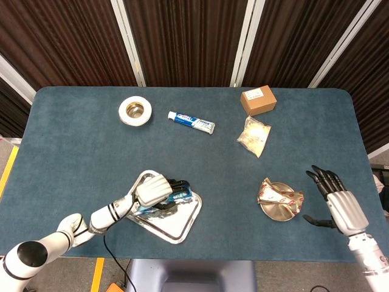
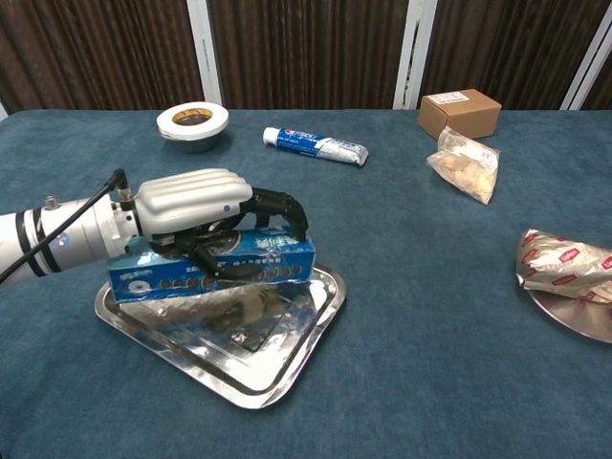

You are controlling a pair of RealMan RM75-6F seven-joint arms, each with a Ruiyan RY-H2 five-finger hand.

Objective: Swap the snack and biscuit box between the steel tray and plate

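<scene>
Apparently left hand fingers around biscuit box, over steel tray.

The left robot hand reaches in from the left, palm down, fingers curled around the biscuit box. The right robot hand hovers with fingers spread, holding nothing.
</scene>
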